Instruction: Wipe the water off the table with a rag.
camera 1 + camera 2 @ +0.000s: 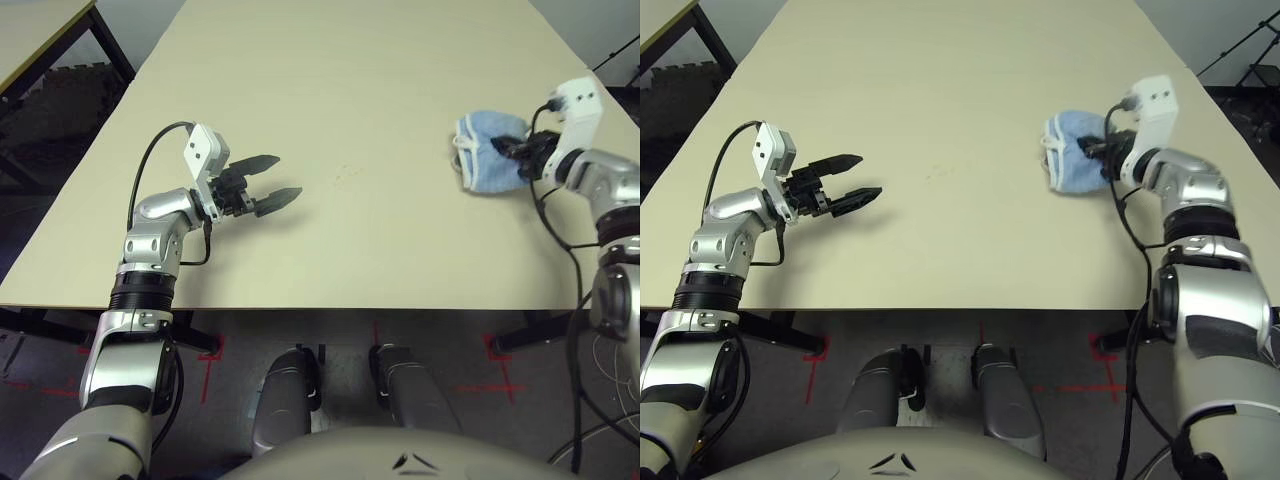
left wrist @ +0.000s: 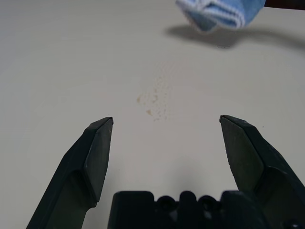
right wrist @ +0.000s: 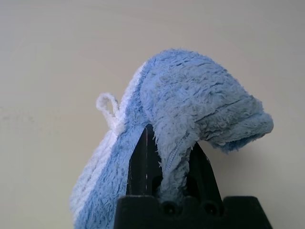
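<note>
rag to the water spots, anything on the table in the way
Nothing visible. The rag is pinched in the right hand above the table, and the top between it and the water near the middle is bare. The open left hand sits on the far side of the spots, off that path.

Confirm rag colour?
Light blue terry rag with white edging; clearest in the right wrist view.

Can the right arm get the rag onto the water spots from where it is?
Probably yes. The right gripper holds the rag off the table, and only bare tabletop lies between it and the water. The left gripper sits beyond the spots.
</note>
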You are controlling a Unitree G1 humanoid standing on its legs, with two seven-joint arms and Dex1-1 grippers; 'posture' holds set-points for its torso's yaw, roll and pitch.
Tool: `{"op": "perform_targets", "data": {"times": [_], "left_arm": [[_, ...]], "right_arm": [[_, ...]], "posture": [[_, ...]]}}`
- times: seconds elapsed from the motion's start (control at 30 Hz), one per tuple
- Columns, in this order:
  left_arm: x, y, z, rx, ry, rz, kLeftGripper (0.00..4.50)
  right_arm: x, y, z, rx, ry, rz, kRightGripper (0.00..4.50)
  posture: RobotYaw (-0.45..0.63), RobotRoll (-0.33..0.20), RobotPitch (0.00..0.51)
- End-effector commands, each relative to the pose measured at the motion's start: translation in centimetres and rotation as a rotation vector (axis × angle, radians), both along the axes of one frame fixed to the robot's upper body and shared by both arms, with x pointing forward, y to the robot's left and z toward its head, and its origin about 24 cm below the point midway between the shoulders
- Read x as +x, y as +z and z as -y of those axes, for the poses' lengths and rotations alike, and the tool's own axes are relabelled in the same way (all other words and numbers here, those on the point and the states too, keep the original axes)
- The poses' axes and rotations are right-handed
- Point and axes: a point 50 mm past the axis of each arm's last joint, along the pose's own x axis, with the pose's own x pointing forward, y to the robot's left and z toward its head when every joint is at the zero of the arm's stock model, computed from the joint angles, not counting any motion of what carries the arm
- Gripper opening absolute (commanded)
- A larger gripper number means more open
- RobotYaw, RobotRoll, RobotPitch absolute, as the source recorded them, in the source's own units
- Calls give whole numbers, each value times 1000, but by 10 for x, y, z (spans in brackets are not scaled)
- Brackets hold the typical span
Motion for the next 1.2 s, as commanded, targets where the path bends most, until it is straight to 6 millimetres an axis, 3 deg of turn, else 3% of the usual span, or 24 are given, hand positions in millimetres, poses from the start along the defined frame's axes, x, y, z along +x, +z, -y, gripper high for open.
{"op": "perform_targets", "data": {"times": [0.03,0.5,0.97,1.1,1.2], "left_arm": [[0,-4,-1,7,7,-8,4500],[2,-2,-2,14,2,-8,4500],[0,0,-4,23,-1,-9,4500],[-1,0,-5,26,-1,-11,4500],[-1,0,-4,25,0,-12,4500]], "right_arm": [[-6,7,6,-18,26,-21,0],[-24,-12,31,-121,31,-223,0],[-31,-64,46,-245,-105,-306,0],[-30,-67,47,-330,-140,-283,1309],[-30,-65,51,-413,-165,-258,2537]], "posture": [[-166,0,137],[-164,0,136],[-159,0,140],[-159,0,140],[-163,0,140]]}}
